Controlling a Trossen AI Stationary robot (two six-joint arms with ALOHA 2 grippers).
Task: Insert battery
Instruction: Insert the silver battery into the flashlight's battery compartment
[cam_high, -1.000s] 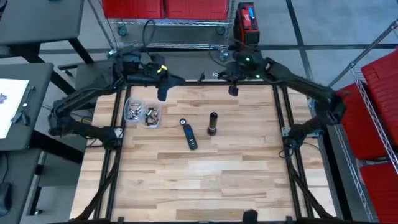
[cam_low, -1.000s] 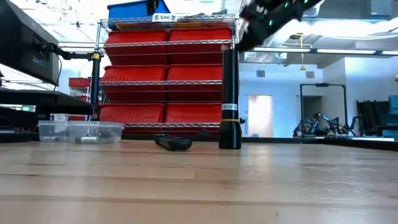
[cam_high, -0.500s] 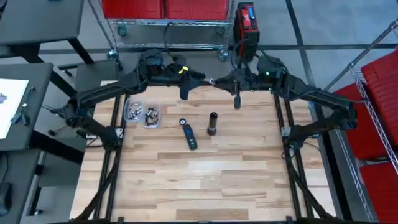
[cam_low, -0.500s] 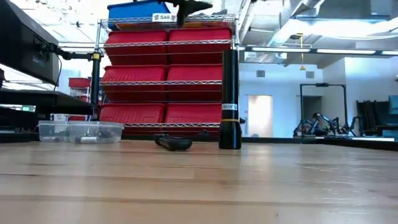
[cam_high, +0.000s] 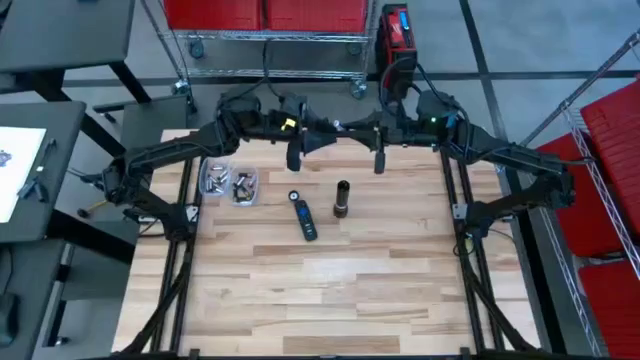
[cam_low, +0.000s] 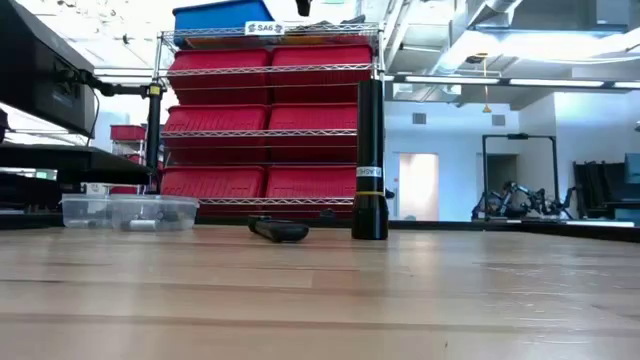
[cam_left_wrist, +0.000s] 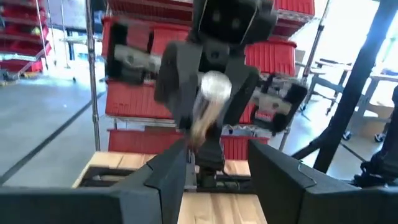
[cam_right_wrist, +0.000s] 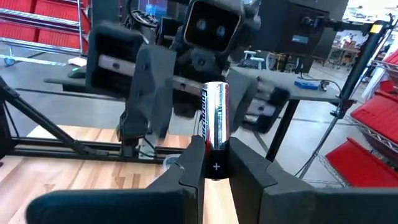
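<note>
Since the earlier frame both arms had moved closer over the far bench (cam_high: 330, 270) edge. The right gripper (cam_right_wrist: 214, 163) pinched a battery (cam_right_wrist: 215, 121); the left gripper (cam_left_wrist: 217, 171) fingers stood spread. The flashlight (cam_high: 342, 198) stood mid-bench, its inside hidden.

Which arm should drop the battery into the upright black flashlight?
Right: the right gripper holds the silver cylindrical battery meant for the upright black flashlight; the left gripper is open and empty.
</note>
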